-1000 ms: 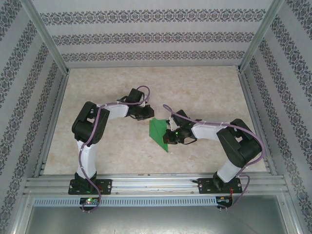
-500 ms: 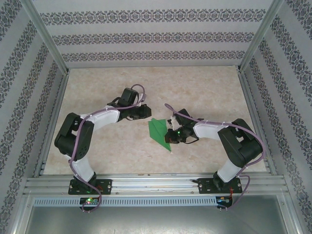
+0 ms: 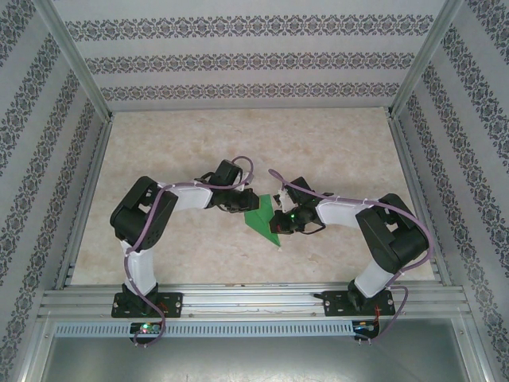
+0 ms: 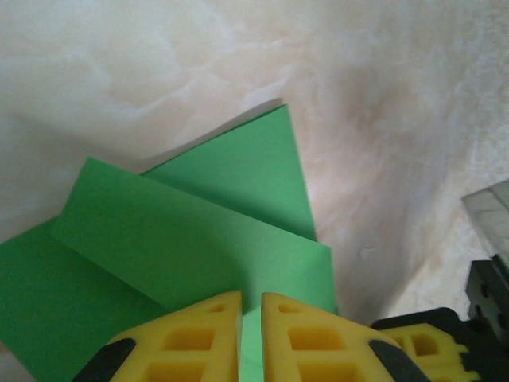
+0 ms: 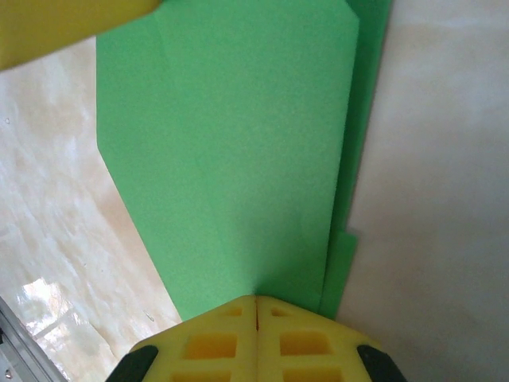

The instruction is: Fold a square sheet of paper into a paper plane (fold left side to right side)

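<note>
The green sheet of paper lies on the table, folded into a pointed paper plane shape whose tip points toward the near edge. Overlapping flaps show in the left wrist view, and a long centre panel in the right wrist view. My left gripper is at the paper's far-left edge. Its yellow fingers are shut to a thin slit, tips down on a flap. My right gripper is at the right edge. It is fully shut, with its tips against the paper's surface.
The marbled tabletop is walled by metal rails and patterned panels. One yellow finger of the left gripper shows in the right wrist view. Part of the right gripper shows in the left wrist view.
The left arm swung its elbow out and back. Its gripper moved from beyond the paper's far-left corner down onto the paper's left edge. The right gripper and the paper barely moved.
</note>
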`<act>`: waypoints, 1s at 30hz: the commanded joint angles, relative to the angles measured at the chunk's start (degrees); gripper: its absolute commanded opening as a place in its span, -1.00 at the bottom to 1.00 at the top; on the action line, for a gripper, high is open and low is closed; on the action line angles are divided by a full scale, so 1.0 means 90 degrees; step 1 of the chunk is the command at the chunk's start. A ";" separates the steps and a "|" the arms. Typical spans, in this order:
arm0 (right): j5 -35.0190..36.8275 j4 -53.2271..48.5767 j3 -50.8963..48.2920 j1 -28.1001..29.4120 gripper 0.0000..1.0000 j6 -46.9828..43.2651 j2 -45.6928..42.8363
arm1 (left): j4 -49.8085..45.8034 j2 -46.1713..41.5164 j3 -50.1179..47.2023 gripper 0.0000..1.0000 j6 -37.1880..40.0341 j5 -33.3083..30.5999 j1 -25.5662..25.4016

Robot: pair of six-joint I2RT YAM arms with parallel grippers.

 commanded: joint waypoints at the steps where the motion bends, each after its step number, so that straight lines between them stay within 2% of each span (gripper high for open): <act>1: 0.0474 -0.0821 -0.0166 -0.0108 -1.00 -0.0129 0.0188 | 0.0030 0.0143 0.0190 -0.70 -0.0008 -0.0157 -0.0027; 9: -0.0014 -0.0696 0.0129 -0.0122 -1.00 -0.0078 -0.0120 | -0.0495 0.0303 0.0085 -0.71 0.0097 -0.0487 -0.0026; 15: -0.0621 -0.0396 0.0410 -0.0130 -1.00 0.0228 -0.0338 | -0.0516 0.0405 -0.0066 -0.73 -0.0017 -0.0523 -0.0100; 24: -0.0566 0.0607 0.0376 -0.0113 -1.00 0.0751 -0.0078 | -0.0571 0.0451 -0.0101 -0.74 0.0018 -0.0569 -0.0120; 30: -0.0302 0.0759 0.0659 -0.0008 -1.00 0.0802 0.0296 | -0.0773 0.0452 -0.0014 -0.75 0.0118 -0.0625 -0.0120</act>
